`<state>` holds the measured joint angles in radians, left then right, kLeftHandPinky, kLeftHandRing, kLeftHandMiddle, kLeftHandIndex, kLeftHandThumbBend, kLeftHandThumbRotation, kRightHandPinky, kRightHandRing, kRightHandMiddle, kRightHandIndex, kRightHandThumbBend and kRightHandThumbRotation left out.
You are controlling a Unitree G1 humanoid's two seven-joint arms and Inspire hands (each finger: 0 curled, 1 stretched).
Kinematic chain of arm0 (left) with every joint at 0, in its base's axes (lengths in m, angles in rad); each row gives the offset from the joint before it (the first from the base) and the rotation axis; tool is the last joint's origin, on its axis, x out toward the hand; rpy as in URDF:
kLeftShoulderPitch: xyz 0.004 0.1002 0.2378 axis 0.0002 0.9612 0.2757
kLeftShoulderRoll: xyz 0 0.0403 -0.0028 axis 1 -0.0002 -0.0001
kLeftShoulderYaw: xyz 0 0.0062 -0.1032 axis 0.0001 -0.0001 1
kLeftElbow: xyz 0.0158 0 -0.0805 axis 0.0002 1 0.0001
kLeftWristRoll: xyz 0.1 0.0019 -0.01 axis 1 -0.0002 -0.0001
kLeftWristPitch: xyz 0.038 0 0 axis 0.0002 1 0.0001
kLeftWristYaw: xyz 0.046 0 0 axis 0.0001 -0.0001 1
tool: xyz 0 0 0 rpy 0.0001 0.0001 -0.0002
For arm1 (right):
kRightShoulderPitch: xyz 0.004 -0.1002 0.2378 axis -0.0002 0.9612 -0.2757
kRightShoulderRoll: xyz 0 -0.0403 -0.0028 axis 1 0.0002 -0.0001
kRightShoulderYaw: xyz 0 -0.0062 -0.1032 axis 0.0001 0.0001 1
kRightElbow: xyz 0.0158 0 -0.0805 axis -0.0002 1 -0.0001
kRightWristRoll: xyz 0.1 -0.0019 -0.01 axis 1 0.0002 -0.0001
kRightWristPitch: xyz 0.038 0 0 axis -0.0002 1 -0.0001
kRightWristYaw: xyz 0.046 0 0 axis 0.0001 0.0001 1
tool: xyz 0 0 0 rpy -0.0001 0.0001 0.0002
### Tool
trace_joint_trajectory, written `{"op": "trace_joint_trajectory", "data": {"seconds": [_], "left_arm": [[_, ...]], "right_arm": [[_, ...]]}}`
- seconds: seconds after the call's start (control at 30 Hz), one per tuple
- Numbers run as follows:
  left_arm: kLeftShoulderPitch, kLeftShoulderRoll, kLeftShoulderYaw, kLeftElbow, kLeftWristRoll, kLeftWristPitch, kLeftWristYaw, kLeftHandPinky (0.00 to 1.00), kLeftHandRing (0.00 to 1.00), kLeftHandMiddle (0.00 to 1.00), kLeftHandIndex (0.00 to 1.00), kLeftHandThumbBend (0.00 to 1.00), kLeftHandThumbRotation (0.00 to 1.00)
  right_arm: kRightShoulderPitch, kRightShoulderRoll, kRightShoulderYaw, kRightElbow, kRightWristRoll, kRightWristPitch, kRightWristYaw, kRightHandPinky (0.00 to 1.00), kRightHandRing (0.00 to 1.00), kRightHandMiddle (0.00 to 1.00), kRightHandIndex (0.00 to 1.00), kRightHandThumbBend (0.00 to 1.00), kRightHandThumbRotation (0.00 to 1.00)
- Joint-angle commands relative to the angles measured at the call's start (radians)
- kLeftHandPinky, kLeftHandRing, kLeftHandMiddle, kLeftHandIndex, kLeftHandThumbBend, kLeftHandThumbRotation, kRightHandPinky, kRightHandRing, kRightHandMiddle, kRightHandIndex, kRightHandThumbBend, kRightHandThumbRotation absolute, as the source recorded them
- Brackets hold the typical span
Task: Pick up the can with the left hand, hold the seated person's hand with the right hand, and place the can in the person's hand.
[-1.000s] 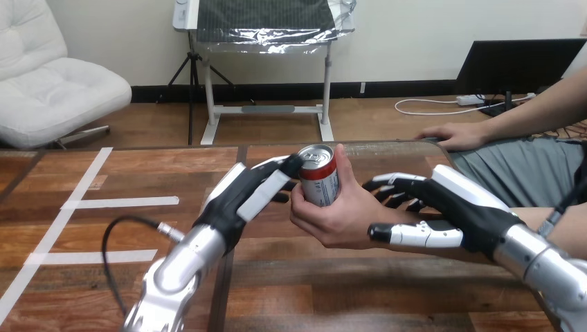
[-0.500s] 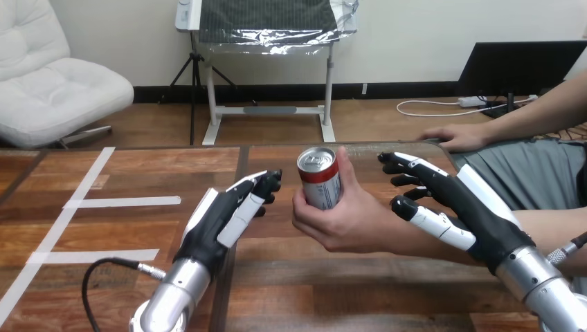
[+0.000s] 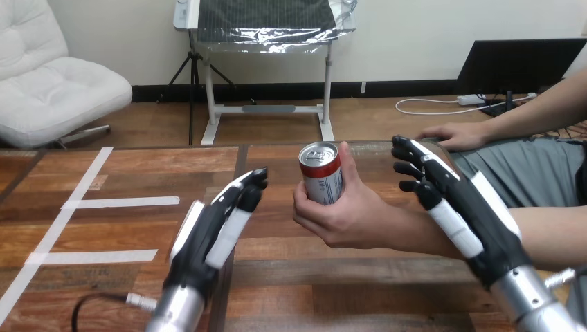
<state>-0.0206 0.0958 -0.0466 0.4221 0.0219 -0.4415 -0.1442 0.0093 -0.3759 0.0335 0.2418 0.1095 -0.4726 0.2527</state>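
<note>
Can [image 3: 320,173]: the lower part and base are covered by the person's hand [image 3: 349,218], and fingers hide part of the near side. Whether the base rests on the palm cannot be determined.

Person's forearm [image 3: 554,238]: a middle section is hidden behind the right hand [image 3: 457,207]. Contact between the two cannot be determined.

Left forearm [image 3: 176,311] and right forearm [image 3: 533,304]: each is cut off by the bottom edge.

Table [image 3: 104,228]: cut off at the left and bottom edges
</note>
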Motion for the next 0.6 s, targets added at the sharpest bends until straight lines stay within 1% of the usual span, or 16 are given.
{"op": "trace_joint_trajectory", "data": {"seconds": [0.0,0.17,0.2,0.37,0.43,0.47,0.5,0.57], "left_arm": [[0.102,-0.033,0.039,-0.316,-0.103,-0.072,0.015,0.98,0.89,0.87,0.86,0.83,1.0],[0.162,-0.036,0.037,-0.4,-0.144,-0.08,0.004,0.95,0.88,0.86,0.86,0.82,1.0],[0.18,-0.037,0.037,-0.425,-0.157,-0.082,0.001,0.95,0.88,0.86,0.86,0.82,1.0],[0.236,-0.036,0.035,-0.507,-0.196,-0.082,-0.009,0.89,0.86,0.85,0.84,0.81,1.0],[0.261,-0.037,0.033,-0.545,-0.225,-0.079,-0.015,0.87,0.85,0.84,0.84,0.8,1.0],[0.286,-0.032,0.032,-0.586,-0.259,-0.078,-0.027,0.82,0.84,0.84,0.82,0.8,1.0],[0.305,-0.028,0.03,-0.615,-0.282,-0.077,-0.036,0.82,0.84,0.84,0.82,0.8,1.0],[0.323,-0.025,0.029,-0.643,-0.302,-0.074,-0.044,0.8,0.83,0.83,0.82,0.81,1.0]], "right_arm": [[0.014,0.066,-0.04,-0.199,0.117,-0.04,0.008,0.94,0.94,0.95,0.95,0.93,1.0],[0.05,0.093,-0.039,-0.267,0.141,-0.037,-0.005,0.96,0.94,0.94,0.94,0.93,1.0],[0.061,0.1,-0.036,-0.284,0.151,-0.043,-0.003,0.97,0.94,0.94,0.93,0.94,1.0],[0.102,0.12,-0.027,-0.344,0.181,-0.059,0.005,0.94,0.92,0.93,0.92,0.93,1.0],[0.128,0.131,-0.019,-0.38,0.196,-0.058,0.007,0.92,0.91,0.92,0.92,0.94,1.0],[0.161,0.139,-0.004,-0.42,0.222,-0.058,0.019,0.88,0.89,0.91,0.91,0.95,1.0],[0.184,0.145,0.006,-0.45,0.241,-0.059,0.028,0.88,0.89,0.91,0.91,0.95,1.0],[0.207,0.151,0.013,-0.478,0.259,-0.057,0.038,0.87,0.89,0.91,0.91,0.96,1.0]]}}
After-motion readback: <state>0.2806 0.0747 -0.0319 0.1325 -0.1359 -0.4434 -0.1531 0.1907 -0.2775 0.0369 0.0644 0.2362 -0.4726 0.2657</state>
